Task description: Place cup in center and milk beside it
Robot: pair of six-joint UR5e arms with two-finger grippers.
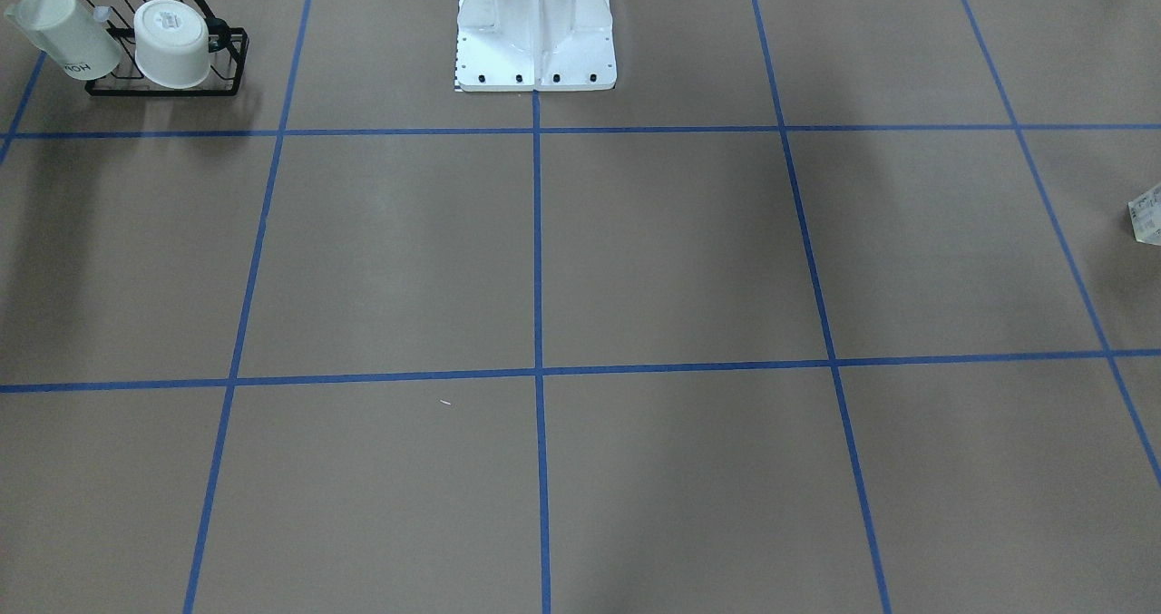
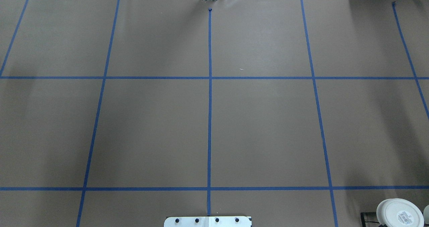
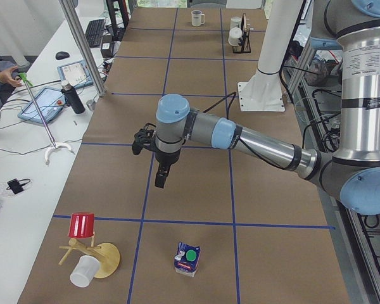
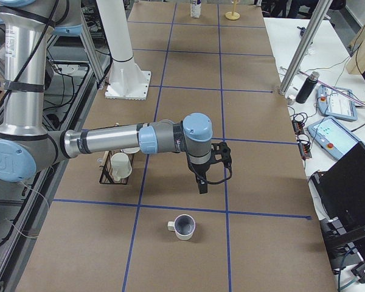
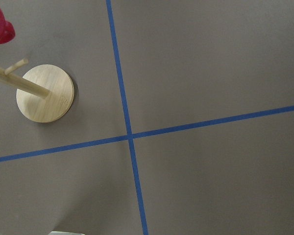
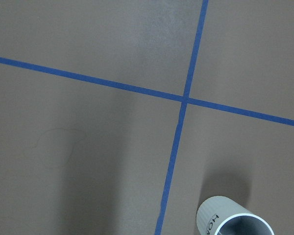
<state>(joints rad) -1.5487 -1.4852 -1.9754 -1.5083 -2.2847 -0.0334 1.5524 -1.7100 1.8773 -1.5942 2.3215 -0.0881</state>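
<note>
Reaching step: right gripper (image 4: 202, 185) hovers near the ungrasped cup (image 4: 184, 227) by the bench (image 4: 261, 255) right edge. I cannot tell how open the jaws are. Next, descend onto it.

Two steep views faced each other across the desk (image 2: 150, 129), sharing the white base plate (image 1: 535, 52) at upper and lower middle. Two end views looked lengthwise. Both wrist cameras looked down from close; the right shared the cup (image 6: 215, 220) with the right-end view.
</note>
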